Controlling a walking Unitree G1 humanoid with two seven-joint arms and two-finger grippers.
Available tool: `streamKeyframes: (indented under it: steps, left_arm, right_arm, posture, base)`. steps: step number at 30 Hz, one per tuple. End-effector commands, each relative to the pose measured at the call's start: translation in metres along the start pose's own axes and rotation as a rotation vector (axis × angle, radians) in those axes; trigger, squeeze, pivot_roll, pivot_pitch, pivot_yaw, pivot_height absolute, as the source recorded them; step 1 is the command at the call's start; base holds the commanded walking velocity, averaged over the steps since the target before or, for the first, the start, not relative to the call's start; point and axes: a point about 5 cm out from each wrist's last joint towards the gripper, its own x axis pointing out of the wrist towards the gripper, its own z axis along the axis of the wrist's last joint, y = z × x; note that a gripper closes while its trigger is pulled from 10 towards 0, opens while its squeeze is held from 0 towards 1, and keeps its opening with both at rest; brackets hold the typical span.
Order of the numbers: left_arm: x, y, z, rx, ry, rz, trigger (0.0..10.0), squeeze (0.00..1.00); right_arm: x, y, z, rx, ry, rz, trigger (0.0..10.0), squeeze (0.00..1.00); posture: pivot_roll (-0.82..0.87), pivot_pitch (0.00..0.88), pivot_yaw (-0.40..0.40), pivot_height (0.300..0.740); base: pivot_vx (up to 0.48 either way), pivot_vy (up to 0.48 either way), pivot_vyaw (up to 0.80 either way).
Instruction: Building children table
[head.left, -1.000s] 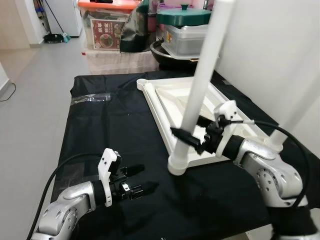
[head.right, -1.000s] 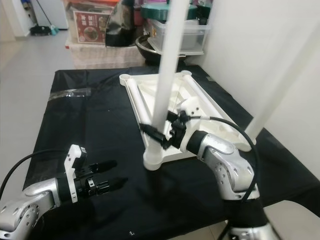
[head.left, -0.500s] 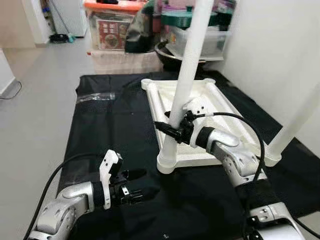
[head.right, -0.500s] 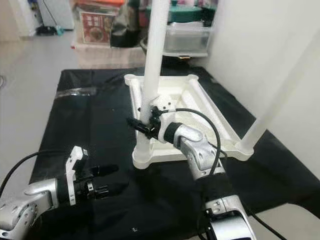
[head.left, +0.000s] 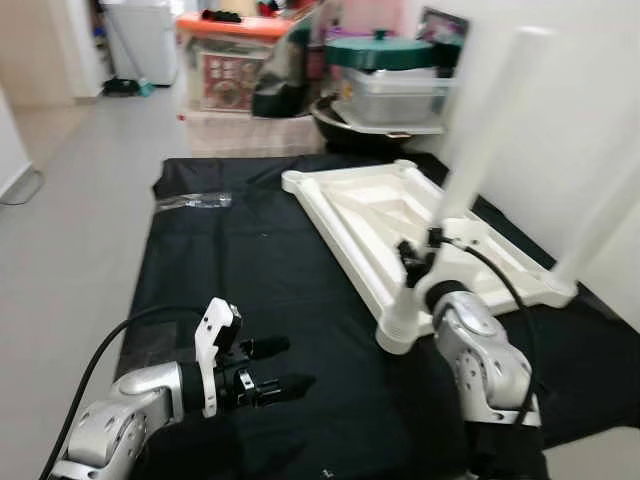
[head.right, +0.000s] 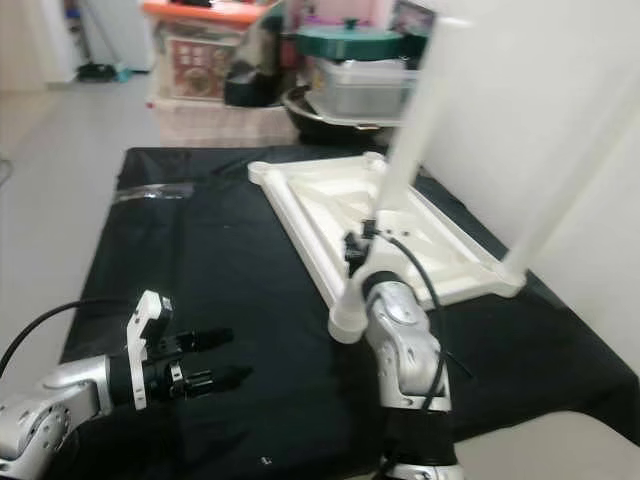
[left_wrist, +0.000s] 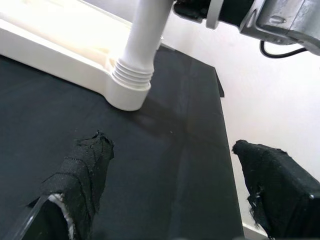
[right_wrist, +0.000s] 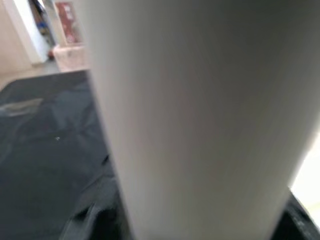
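My right gripper (head.left: 408, 262) is clamping its fingers around the near white leg (head.left: 478, 140), which is standing tilted in the near corner of the upturned white tabletop (head.left: 352, 222) lying on the black cloth (head.left: 240, 260). My left gripper (head.left: 282, 366) is hovering low over the cloth with fingers apart, gripping nothing, well short of that corner

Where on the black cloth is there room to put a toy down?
Bare cloth lies between the white tabletop and the cloth's left edge, ahead of the left gripper. A strip of clear tape lies far left. The cloth is crowded by the leg at the right gripper.
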Motion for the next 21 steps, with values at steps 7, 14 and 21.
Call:
streamKeyframes:
  steps: [7,14,21]
  left_arm:
    - [0.000,-0.001,-0.005,-0.012,0.011,-0.002,10.0,0.00]
    - [0.001,-0.001,-0.005,-0.013,0.008,-0.006,10.0,0.00]
    - [0.003,0.000,-0.004,-0.013,0.003,-0.011,10.0,0.00]
  right_arm:
    - [0.003,0.000,0.046,0.062,-0.120,0.312,10.0,0.00]
    - [-0.009,-0.001,0.064,-0.055,-0.188,0.568,10.0,0.00]
    - [-0.031,0.029,0.028,-0.251,-0.063,1.076,8.7,0.00]
  posture:
    - [0.04,0.000,-0.103,0.740]
    - [0.04,0.000,-0.102,0.740]
    - [0.07,0.000,-0.119,0.740]
  base:
    - [0.000,0.000,0.00]
    - [0.000,0.000,0.00]
    - [0.000,0.000,0.00]
